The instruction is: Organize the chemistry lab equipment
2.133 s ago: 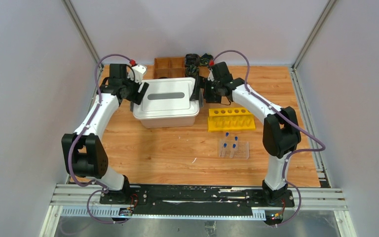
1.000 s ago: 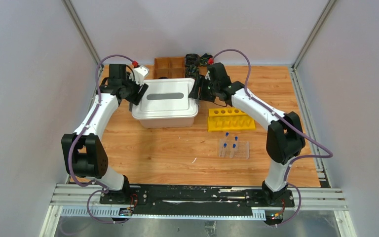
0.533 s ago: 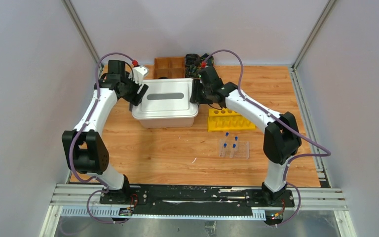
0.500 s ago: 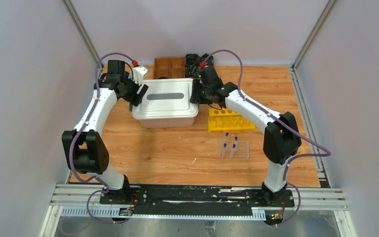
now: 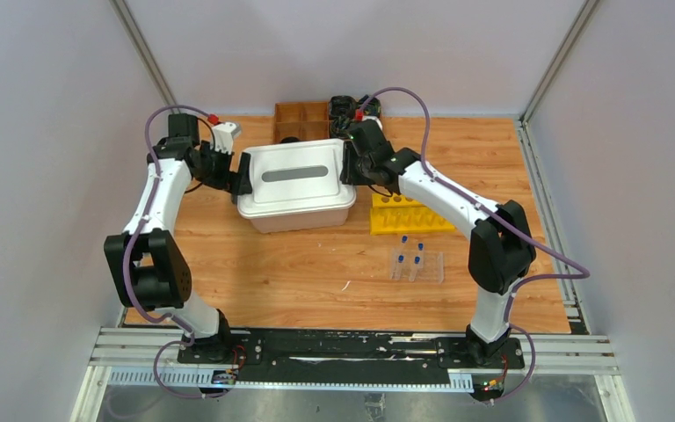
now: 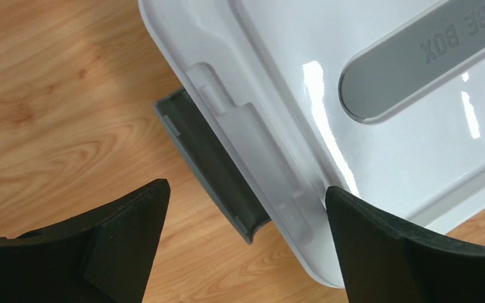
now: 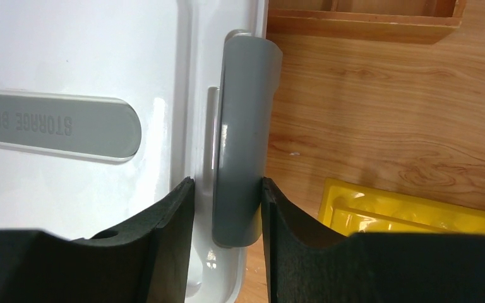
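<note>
Small clear tubes with blue caps (image 5: 410, 257) stand in a clear holder on the table's right half. A white lidded storage box (image 5: 296, 185) sits at the back middle. My left gripper (image 5: 239, 176) hangs at the box's left end, open wide. In the left wrist view its gripper (image 6: 246, 192) straddles the grey left latch (image 6: 208, 164), which sticks out from the lid, touching neither finger. My right gripper (image 5: 349, 163) is at the box's right end. In the right wrist view that gripper (image 7: 227, 183) is shut on the grey right latch (image 7: 243, 139) and the lid's rim.
A yellow tube rack (image 5: 411, 214) lies just right of the box, close to my right fingers (image 7: 290, 240). A wooden compartment tray (image 5: 301, 120) and dark items (image 5: 352, 107) stand behind the box. Grey walls enclose the table on three sides.
My left gripper opened wide and its arm drew back to the left of the box. My right gripper moved in and narrowed onto the right latch. The box shifted slightly.
</note>
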Controlling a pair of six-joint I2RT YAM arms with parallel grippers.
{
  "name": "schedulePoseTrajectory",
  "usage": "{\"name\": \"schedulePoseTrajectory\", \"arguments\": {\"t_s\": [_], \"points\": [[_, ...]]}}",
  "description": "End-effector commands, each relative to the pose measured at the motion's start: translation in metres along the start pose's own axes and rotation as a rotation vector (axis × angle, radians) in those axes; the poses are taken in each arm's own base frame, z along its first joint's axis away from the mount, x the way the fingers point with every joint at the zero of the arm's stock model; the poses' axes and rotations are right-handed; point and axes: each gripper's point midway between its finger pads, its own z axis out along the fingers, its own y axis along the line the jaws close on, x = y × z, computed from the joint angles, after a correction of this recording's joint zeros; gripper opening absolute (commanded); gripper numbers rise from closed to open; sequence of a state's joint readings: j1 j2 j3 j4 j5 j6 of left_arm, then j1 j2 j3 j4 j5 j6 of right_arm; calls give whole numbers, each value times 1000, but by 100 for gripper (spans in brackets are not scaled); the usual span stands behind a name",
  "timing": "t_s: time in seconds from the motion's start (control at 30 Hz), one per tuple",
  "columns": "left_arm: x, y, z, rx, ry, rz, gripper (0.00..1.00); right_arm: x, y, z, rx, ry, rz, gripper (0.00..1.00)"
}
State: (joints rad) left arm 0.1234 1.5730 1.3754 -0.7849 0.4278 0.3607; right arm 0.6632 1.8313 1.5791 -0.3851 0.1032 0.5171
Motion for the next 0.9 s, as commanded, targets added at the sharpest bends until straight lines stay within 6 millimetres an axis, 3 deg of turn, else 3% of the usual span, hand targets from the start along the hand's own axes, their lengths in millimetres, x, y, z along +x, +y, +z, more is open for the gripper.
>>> {"name": "schedulePoseTrajectory", "arguments": {"t_s": [0.0, 0.13, 0.33, 0.5, 0.7, 0.87], "points": [[15, -21, 3, 107, 27, -104, 100, 10, -29, -9, 123, 24, -41, 30], [20, -21, 10, 147, 38, -170, 98, 13, -27, -11, 115, 29, -42, 31], [20, -35, 16, 325, 15, -343, 79, 17, -20, -11, 91, 41, -52, 30], [12, -55, 12, 466, -19, -389, 67, 19, -13, -11, 67, 50, -71, 29], [7, -43, 10, 387, -21, -362, 45, 25, 1, -7, 17, 90, -90, 25], [3, -41, 6, 313, -31, -303, 40, 25, 4, -9, 14, 86, -96, 24]]}}
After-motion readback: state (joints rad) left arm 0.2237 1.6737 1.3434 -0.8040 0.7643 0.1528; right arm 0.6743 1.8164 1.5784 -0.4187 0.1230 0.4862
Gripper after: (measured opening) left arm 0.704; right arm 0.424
